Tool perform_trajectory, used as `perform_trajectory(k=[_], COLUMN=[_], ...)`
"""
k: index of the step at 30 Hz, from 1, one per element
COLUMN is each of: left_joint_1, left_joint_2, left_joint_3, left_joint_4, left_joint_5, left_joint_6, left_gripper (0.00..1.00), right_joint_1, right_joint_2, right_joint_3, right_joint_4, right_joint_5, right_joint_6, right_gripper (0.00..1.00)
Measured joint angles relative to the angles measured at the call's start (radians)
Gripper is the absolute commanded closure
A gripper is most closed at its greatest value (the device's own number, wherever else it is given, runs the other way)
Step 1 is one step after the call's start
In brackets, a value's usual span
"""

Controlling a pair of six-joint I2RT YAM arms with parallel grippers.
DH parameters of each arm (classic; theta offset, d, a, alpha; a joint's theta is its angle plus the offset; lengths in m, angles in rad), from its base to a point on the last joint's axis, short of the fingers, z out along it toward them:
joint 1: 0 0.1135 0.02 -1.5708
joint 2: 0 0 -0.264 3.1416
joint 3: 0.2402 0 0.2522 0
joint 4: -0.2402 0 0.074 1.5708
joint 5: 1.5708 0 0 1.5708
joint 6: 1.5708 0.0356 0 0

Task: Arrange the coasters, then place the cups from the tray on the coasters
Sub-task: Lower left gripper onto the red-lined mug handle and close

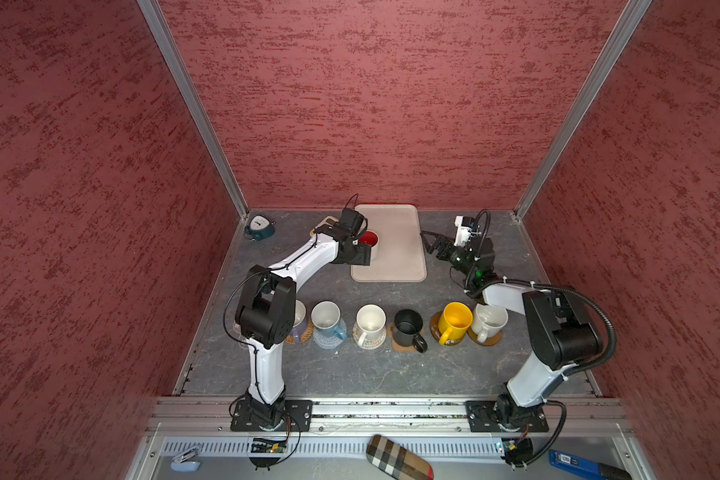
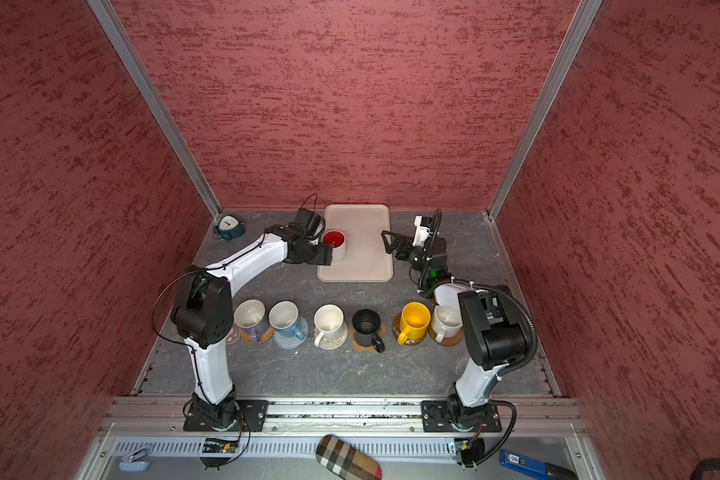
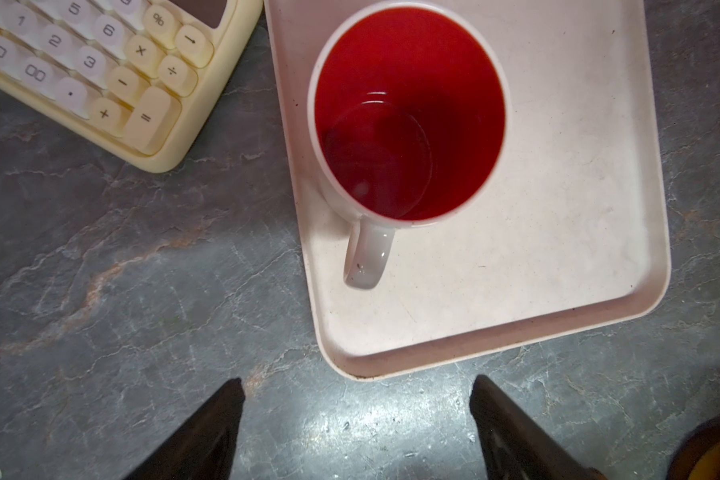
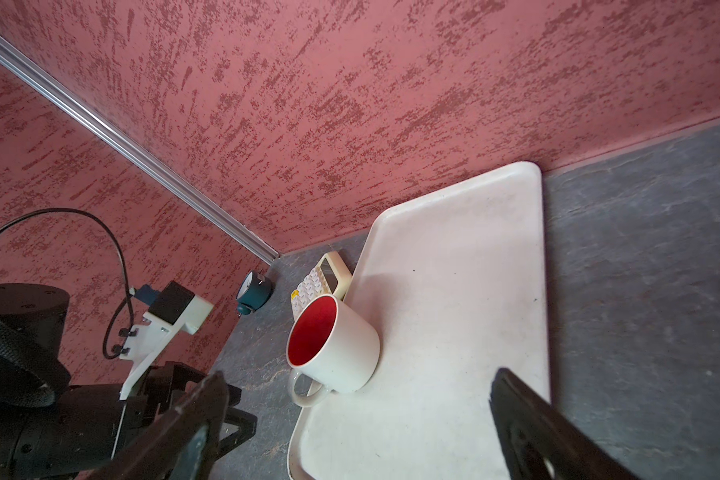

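Locate the large beige rounded-corner plastic tray (image 1: pixel 400 257) at the far middle of the dark grey marbled tabletop (image 1: pixel 350 374). Note the near row of six handled mugs (image 1: pixel 370 320), each seated on a coaster; count these as done. Look for a pale mat edge (image 2: pixel 233 336) at the left end of that row, mostly hidden under the left arm (image 2: pixel 202 311); treat as the probable free coaster.

Check the left gripper (image 3: pixel 356 386): jaws spread, holding nothing, at the tray's left rim. Check the right gripper (image 1: pixel 430 243): jaws spread wide, empty, at the tray's right rim.

Find the white ceramic mug with red inside (image 3: pixel 408 112) upright on the tray, close to the left rim, just right of the small yellow calculator (image 3: pixel 100 62) and across the bare tray floor from the right gripper. Read its position as straight ahead of the left jaws, toward the far side. Note the white loop handle (image 3: pixel 366 257) pointing near, in line with the gap between those jaws. Assign the pickup to the left arm, clearly the nearer; expect a short advance onto the handle.
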Motion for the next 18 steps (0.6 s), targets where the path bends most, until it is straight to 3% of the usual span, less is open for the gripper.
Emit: perform_trajectory(k=[18], left_joint_1=[0.017], left_joint_2=[0.151], left_joint_3=[0.117], left_joint_4=[0.000], left_joint_5=[0.006], left_joint_6=[0.003], left_gripper=[0.35], right_joint_1=[-0.013], right_joint_2=[0.017], right_joint_3=[0.000], right_joint_4=[0.047], right_joint_5=[-0.005], right_joint_6=[0.032], right_gripper=[0.01])
